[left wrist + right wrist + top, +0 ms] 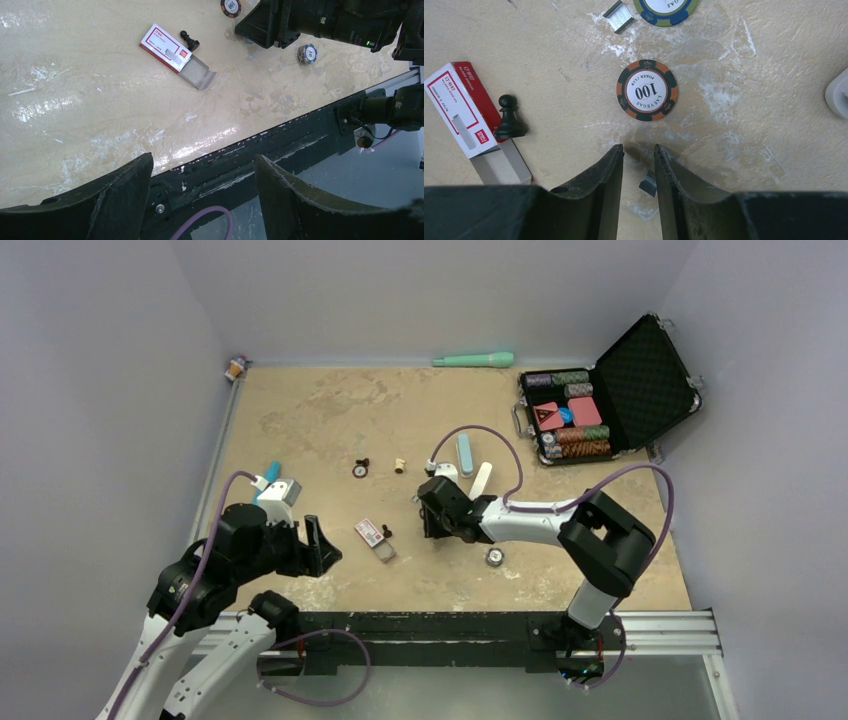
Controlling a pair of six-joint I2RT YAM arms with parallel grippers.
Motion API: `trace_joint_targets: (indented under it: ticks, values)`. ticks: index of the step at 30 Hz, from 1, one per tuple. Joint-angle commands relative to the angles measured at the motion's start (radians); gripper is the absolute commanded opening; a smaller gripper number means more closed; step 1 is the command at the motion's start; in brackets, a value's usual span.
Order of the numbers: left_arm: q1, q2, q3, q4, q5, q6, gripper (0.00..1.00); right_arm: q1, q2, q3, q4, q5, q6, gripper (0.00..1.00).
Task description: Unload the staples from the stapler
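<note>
Beige and scuffed, the table (300,410) is walled in grey on three sides. The stapler (464,453) is seen lying flat past mid-table, right of centre, its length running near to far. Its white part (481,480) is laid just beside it on the right, a little nearer, separate and slightly tilted. Both lie apart from the claws.

The right claw (428,512) is held low over the table, just near and left of the stapler. From its wrist, the fingers (611,170) are seen set close with only a narrow gap between them. A small grey piece (647,183) is seen in that gap against one finger, and whether it is gripped cannot be told. Just beyond the fingertips a 100 chip (647,90) is laid flat, with a staple strip (619,16) and a second chip (666,6) further on. A staple box (459,107), its tray slid partly out, is seen to the left with a black pawn (509,117) just beside it.

The left claw (202,160) is held released, its fingers wide apart and empty, over the table's near edge at the left. A case (640,370) of chips is stood open at the far right, and a green stick (473,360) is laid along the far wall.
</note>
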Motion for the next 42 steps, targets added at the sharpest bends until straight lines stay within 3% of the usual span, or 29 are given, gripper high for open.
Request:
trace_joint_targets:
  ticks: [1, 20, 30, 42]
  values:
    - [0.009, 0.005, -0.007, 0.033, 0.014, 0.023, 0.77, -0.003, -0.033, -0.031, 0.018, -0.009, 0.021, 0.33]
    - [0.012, 0.006, -0.008, 0.033, 0.017, 0.022, 0.76, 0.013, -0.154, -0.139, 0.094, -0.114, 0.042, 0.35]
    - [0.012, 0.006, -0.008, 0.031, 0.014, 0.022, 0.76, 0.013, -0.125, -0.074, -0.028, 0.006, 0.077, 0.44]
    - [0.013, 0.006, -0.008, 0.033, 0.016, 0.023, 0.76, 0.026, -0.051, -0.006, -0.053, 0.033, 0.085, 0.45]
